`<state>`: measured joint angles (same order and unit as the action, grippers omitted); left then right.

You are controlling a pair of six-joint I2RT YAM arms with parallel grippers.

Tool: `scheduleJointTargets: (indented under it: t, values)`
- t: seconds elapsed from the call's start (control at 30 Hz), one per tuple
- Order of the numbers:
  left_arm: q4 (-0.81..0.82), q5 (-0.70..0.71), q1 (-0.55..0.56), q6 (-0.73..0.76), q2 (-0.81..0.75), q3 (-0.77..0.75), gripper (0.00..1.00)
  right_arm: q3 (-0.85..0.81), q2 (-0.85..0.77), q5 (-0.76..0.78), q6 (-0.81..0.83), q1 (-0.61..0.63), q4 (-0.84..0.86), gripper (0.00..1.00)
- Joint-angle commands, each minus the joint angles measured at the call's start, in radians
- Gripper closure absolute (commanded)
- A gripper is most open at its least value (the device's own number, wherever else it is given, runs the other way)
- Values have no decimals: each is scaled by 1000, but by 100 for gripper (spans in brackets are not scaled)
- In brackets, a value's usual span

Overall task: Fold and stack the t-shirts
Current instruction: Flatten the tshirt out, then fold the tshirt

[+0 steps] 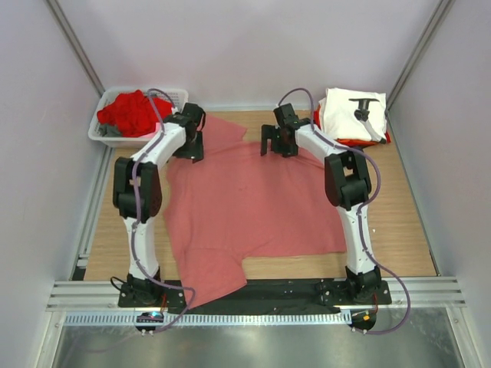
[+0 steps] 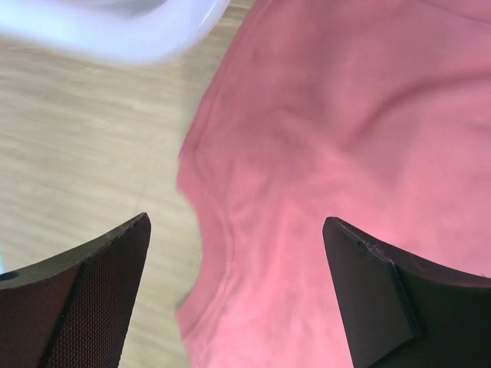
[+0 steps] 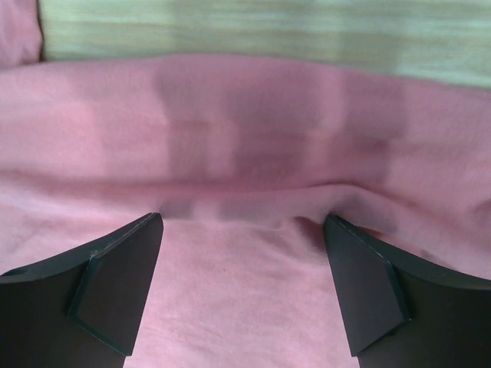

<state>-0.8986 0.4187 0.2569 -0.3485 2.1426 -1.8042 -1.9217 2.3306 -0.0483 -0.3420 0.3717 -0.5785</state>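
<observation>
Salmon-pink t-shirt (image 1: 253, 199) spread flat, plain, lightly wrinkled.

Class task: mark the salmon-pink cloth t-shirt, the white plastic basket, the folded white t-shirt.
Salmon-pink cloth t-shirt (image 1: 253, 199): top external view, middle.
White plastic basket (image 1: 182, 94): top external view, right rim.
Folded white t-shirt (image 1: 337, 115): top external view, left half.

Fixed overhead view from high behind the near edge, looking down across the whole wooden bench (image 1: 406, 222), both wrist views close above the large salmon-pink cloth t-shirt (image 1: 253, 207), facing downward, cloth shared by all three
</observation>
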Motion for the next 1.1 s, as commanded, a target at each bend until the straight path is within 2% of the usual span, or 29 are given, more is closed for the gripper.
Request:
scheduleJointTargets:
  t: [0.0,0.17,0.23,0.27,0.3,0.37,0.4,0.47,0.5,0.6,0.73,0.8,0.9,1.07]
  values:
    - [-32,53,100,-32,-273,51,6,44,-66,25,12,19,-130,6]
    - [-135,92,258,-200,-525,312,7,35,-223,155,37,19,-207,5]
    - [-218,118,396,-271,-639,391,8,65,-334,208,41,19,-233,3]
    - [-252,111,445,-358,-668,454,8,126,-379,253,38,16,-236,2]
    - [-307,97,540,-398,-697,485,7,168,-475,261,32,15,-224,1]
    - [-362,66,641,-495,-765,560,8,311,-577,260,6,3,-201,0]
    - [-406,48,739,-582,-783,583,8,360,-670,254,-6,-4,-183,0]
    - [-436,3,829,-689,-847,659,9,500,-761,243,-38,-14,-172,0]
    - [-436,-15,905,-771,-868,687,9,547,-848,237,-52,-16,-161,0]
    - [-418,-53,1011,-903,-940,804,11,729,-1017,216,-104,-19,-132,0]
    - [-347,-109,1108,-1033,-1029,940,14,961,-1230,234,-190,-30,-103,0]
    - [-280,-133,1159,-1069,-1073,1015,14,1026,-1354,237,-227,-46,-89,0]
    - [-206,-153,1232,-1142,-1090,1095,14,1110,-1468,229,-279,-82,-96,0]
    - [-102,-170,1318,-1188,-1043,1166,14,1170,-1539,220,-308,-116,-123,0]
